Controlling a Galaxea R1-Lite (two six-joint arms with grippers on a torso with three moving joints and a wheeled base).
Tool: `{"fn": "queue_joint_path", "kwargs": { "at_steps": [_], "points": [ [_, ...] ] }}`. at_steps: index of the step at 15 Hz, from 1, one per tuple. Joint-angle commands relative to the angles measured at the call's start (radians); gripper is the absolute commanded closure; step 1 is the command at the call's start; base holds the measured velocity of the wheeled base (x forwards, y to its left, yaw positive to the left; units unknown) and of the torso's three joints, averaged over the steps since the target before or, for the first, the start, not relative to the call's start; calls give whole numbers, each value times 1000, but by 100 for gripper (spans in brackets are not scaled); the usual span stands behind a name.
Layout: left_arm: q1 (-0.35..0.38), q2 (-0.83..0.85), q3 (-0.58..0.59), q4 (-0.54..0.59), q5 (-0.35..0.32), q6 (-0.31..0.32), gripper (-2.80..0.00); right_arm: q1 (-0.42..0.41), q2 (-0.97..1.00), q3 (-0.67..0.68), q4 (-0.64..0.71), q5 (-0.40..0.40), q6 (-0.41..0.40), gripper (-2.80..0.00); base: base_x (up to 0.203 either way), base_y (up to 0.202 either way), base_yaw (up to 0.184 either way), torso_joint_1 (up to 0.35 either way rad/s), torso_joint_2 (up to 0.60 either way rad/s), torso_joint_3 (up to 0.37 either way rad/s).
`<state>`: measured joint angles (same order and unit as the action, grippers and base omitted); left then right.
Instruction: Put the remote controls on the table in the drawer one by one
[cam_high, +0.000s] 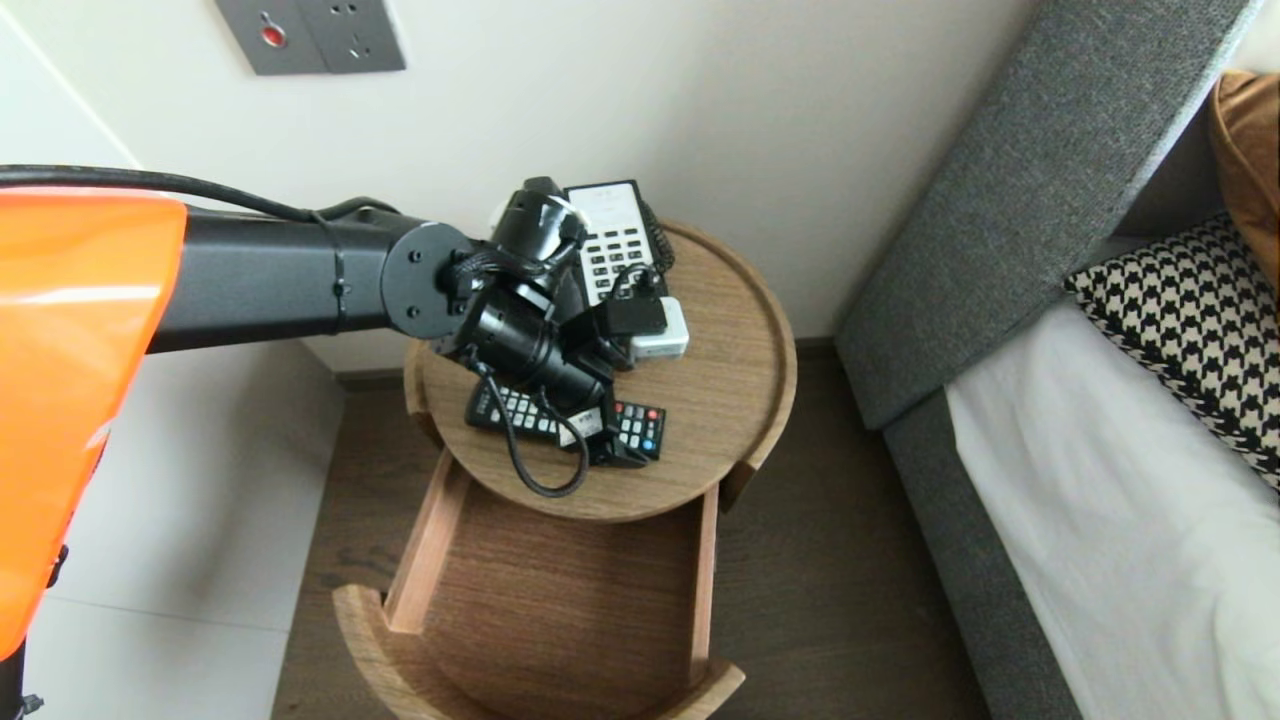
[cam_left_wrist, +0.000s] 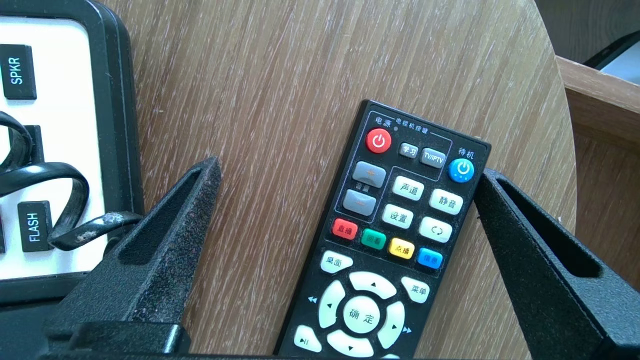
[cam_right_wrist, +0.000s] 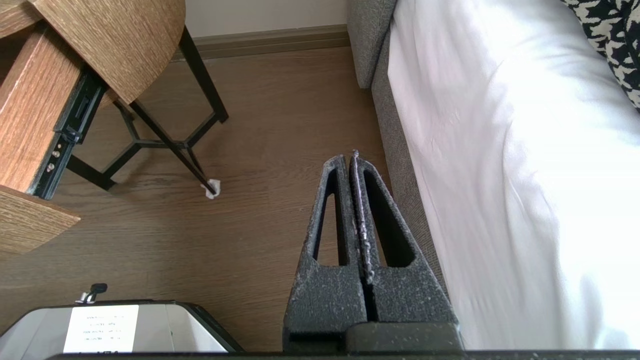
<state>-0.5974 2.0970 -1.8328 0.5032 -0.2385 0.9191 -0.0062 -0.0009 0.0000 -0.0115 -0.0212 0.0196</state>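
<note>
Left wrist view: your left gripper (cam_left_wrist: 347, 169), spread wide, straddles the remote (cam_left_wrist: 385, 235) on the table (cam_left_wrist: 280, 75); in the right wrist view, the right gripper (cam_right_wrist: 350, 157), pressed together, hangs beside that table.

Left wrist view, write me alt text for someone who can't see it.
The left gripper hangs open over a black remote control lying face up on a round wooden table, its fingers either side of the remote's top end, not closed on it. A telephone with a black cord sits beside them on the same table.
</note>
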Motion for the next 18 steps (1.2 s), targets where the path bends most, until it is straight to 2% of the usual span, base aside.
{"fn": "queue_joint_path", "kwargs": {
  "at_steps": [1, 16, 18],
  "points": [
    [3, -8, 1, 11, 1, 6, -280, 0, -10, 5, -1, 0, 0, 0, 0, 0, 0, 0, 0, 0],
    [21, -64, 40, 38, 3, 14, -280, 0, -10, 5, -1, 0, 0, 0, 0, 0, 0, 0, 0, 0],
    [19, -58, 40, 40, 21, 36, -280, 0, -10, 5, 0, 0, 0, 0, 0, 0, 0, 0, 0, 0]
  ]
}}
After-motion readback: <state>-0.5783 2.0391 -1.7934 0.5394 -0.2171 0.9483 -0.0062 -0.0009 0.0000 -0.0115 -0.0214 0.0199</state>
